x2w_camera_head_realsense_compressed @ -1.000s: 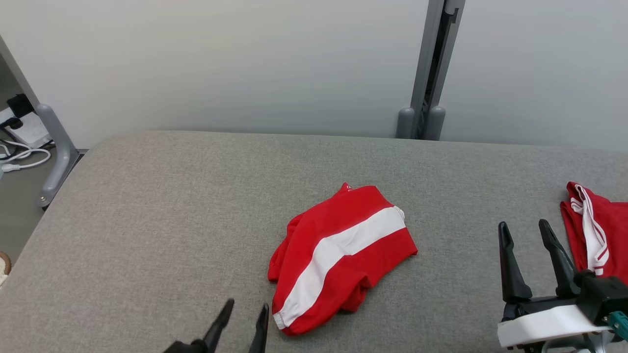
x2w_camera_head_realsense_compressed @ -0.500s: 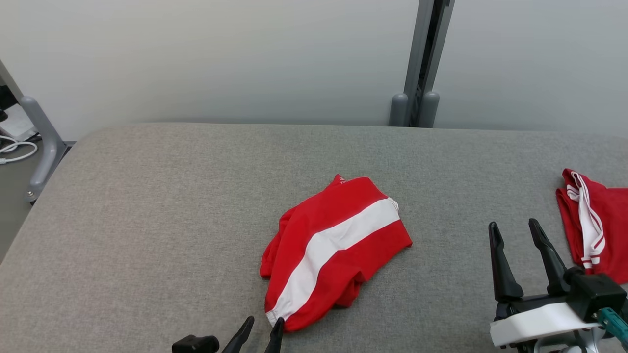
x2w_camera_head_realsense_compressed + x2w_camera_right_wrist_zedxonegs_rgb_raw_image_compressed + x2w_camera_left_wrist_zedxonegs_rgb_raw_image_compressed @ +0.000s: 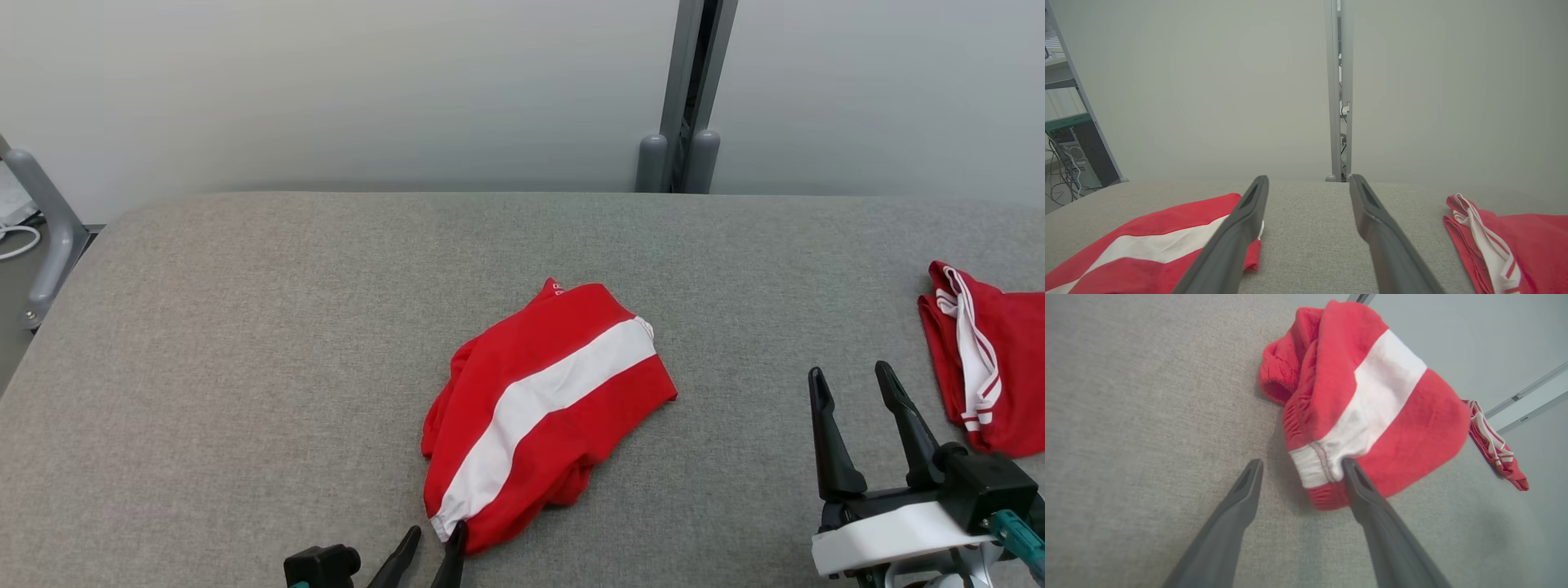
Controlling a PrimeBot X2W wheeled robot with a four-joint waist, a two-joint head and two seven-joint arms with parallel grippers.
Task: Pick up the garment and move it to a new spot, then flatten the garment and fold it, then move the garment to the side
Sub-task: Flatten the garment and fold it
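My left jaws stand open at the 7 o'clock corner of the red, white-banded garment (image 3: pixel 539 408), one finger (image 3: pixel 1372 510) touching its hem. The garment lies rumpled in the middle of the counter (image 3: pixel 245 327). At its 3 o'clock my right jaws gape, empty. Beyond them lies a second red garment (image 3: pixel 992 367).

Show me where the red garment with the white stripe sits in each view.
Head view: striped garment at centre, near end at the left gripper's fingertips.
Left wrist view: upper centre-right, hem between the open fingers.
Right wrist view: lower left, behind a finger.
Shared landmark: second red garment, on the right in all three.
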